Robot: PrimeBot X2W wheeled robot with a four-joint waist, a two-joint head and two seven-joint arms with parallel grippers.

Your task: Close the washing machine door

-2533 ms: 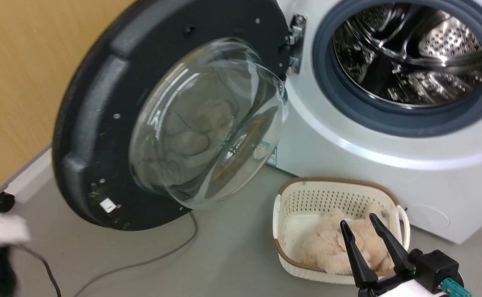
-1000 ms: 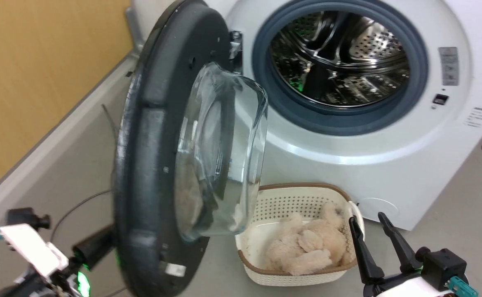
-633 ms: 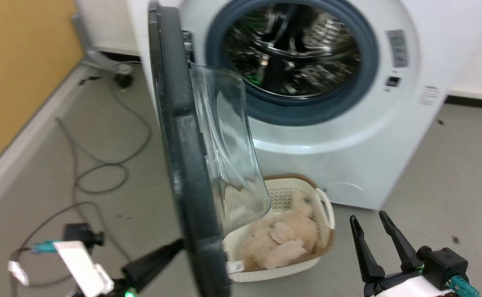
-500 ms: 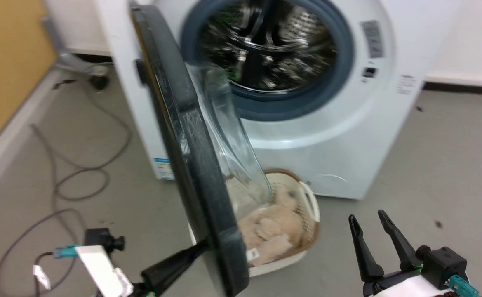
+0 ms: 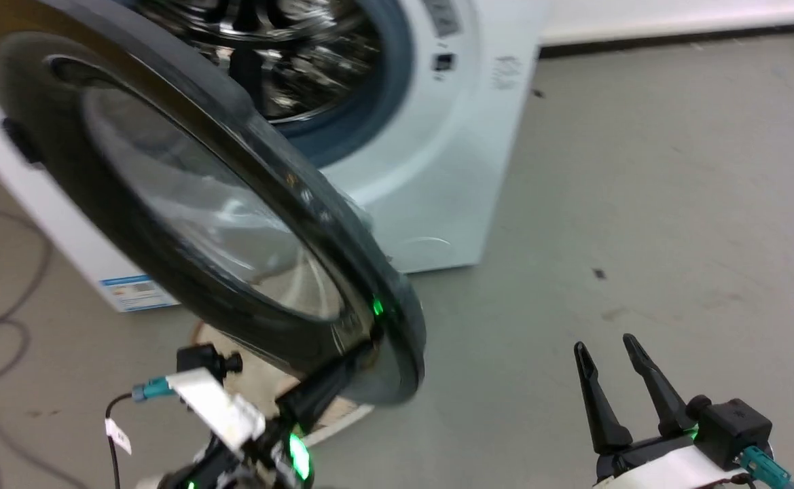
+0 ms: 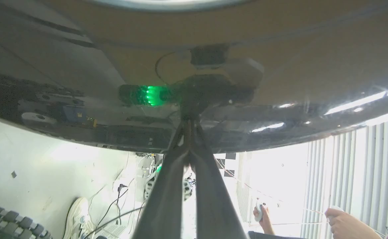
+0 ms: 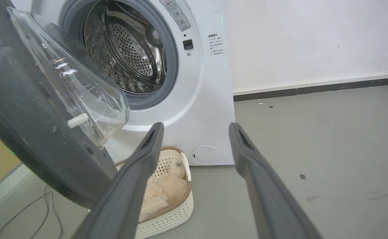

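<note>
- Head view: the washing machine door [image 5: 186, 204] stands ajar, angled across the drum opening [image 5: 301, 61].
- Left claw [image 6: 189, 123], fingers together, tips touching the door's glossy outer face.
- Right claw [image 5: 604, 342] apart, above the floor [image 5: 641, 170].

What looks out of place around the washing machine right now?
Nothing looks damaged or spilled. The washing machine door hangs half open, the shut left hand touching its glossy outer face. One odd placement: a white basket holding beige plush sits on the floor directly below the door.

Glossy door [image 5: 186, 197], shiny steel drum [image 5: 301, 54]
</note>
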